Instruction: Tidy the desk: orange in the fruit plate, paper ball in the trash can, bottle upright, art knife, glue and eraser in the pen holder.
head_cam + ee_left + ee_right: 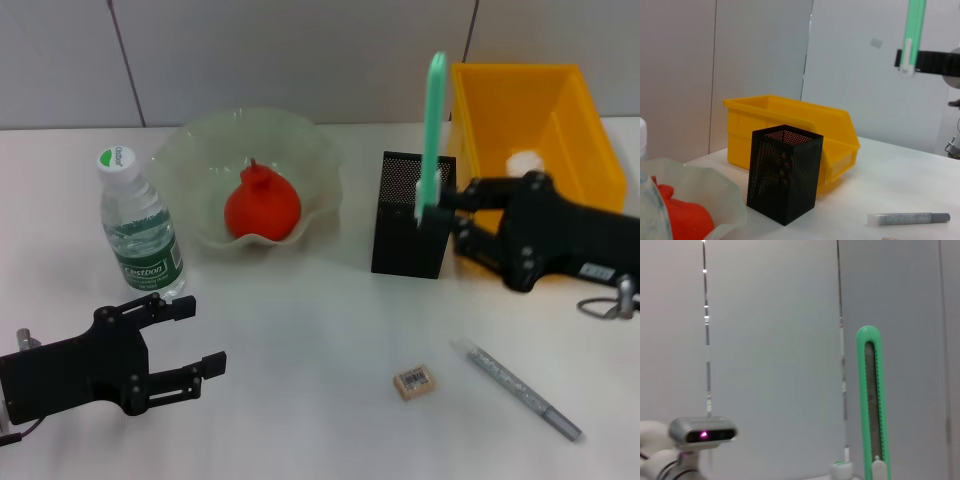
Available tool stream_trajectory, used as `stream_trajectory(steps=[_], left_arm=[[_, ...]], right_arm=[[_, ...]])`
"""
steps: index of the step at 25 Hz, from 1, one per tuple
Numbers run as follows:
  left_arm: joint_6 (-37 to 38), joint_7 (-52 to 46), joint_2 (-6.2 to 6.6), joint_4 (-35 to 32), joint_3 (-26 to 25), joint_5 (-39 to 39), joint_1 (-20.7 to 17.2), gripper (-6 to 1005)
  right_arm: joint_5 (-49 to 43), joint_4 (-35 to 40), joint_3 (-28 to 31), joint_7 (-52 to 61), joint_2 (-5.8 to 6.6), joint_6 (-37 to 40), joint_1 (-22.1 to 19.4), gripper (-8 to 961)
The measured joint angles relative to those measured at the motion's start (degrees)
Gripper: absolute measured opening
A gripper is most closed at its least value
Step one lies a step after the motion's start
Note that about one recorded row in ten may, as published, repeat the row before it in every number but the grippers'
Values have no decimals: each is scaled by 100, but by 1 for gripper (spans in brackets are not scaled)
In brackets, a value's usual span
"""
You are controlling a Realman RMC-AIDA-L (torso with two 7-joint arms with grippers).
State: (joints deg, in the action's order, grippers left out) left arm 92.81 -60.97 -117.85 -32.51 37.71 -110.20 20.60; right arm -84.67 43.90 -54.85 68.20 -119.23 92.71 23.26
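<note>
The right end effector [445,205], clamped on the art knife [432,130], holds it upright above the pen holder [412,215] after lifting it out, while the left end effector [185,340] idles spread near the bottle [140,228].

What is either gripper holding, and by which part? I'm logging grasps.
The right gripper holds the knife upright by its lower white end, above the pen holder. The left gripper holds nothing.
</note>
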Motion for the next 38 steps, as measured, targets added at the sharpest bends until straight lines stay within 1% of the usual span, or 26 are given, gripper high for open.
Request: stream_trajectory(steps=[5,8,9,10,11,12,13,14,15,16,17,19,20,21,23,24,25,26,27,28,29,30,33,34,36,38], left_arm=[[4,64,-7,28,-1,0,7,812],[9,77,-12,43,-1,-1,9,812],[10,83,-16,43,1,-1,13,812],[10,83,-16,43,1,-1,13,812],[10,84,-21,43,10,-1,19,812],[9,85,-34,43,31,-1,34,812],[9,85,-34,43,31,-1,34,813],[10,85,-43,43,35,0,41,813],[10,85,-43,43,35,0,41,813],[10,86,-53,45,39,7,47,813],[10,86,-53,45,39,7,47,813],[12,86,-73,130,42,45,78,813],[12,86,-73,130,42,45,78,813],[12,86,-73,130,42,45,78,813],[10,134,-74,250,43,58,127,812],[10,171,-74,267,43,58,132,812],[9,274,-74,306,38,60,135,812],[9,338,-73,333,31,65,138,812],[9,395,-73,358,24,76,138,812],[9,477,-73,402,11,99,140,812],[9,539,-70,439,3,126,139,812],[9,571,-69,460,2,150,137,812],[-21,607,-63,479,0,184,126,812],[-21,607,-63,479,0,184,126,812],[-55,688,-62,489,-5,188,119,812],[-118,835,-62,501,7,189,115,812]], right_arm=[[3,157,286,-145,2,-113,-26,183],[-58,442,473,-367,7,-492,-61,183],[-141,750,490,-591,8,-785,-111,183],[-141,750,490,-591,8,-785,-111,183],[-205,1063,494,-877,7,-1006,-157,183],[-205,1063,494,-877,7,-1006,-157,183],[-234,1237,487,-1035,7,-1131,-167,183],[-350,1544,452,-1266,3,-1401,-174,183],[-350,1544,452,-1266,3,-1401,-174,183],[-517,1766,424,-1464,-1,-1687,-151,183],[-517,1766,424,-1464,-1,-1687,-151,183],[-644,1976,417,-1860,-12,-2149,-96,183],[-644,1976,417,-1860,-12,-2149,-96,183],[-648,2124,382,-2106,-19,-2413,-82,183],[-651,2199,350,-2234,-21,-2533,-77,183],[-677,2363,159,-2547,-28,-2832,-100,183],[-677,2363,159,-2547,-28,-2832,-100,183],[-706,2580,-220,-2982,-37,-3259,-204,183],[-706,2580,-220,-2982,-37,-3259,-204,183],[-714,2687,-433,-3187,-38,-3474,-272,183],[-744,2875,-824,-3536,-28,-3873,-397,183],[-744,2875,-824,-3536,-28,-3873,-397,183],[-1047,3083,-1269,-4000,-15,-4359,-513,183],[-1306,3134,-1461,-4255,-9,-4644,-528,183],[-1397,3142,-1561,-4420,-5,-4781,-532,183],[-1455,3110,-1715,-4946,-1,-5042,-532,183]])
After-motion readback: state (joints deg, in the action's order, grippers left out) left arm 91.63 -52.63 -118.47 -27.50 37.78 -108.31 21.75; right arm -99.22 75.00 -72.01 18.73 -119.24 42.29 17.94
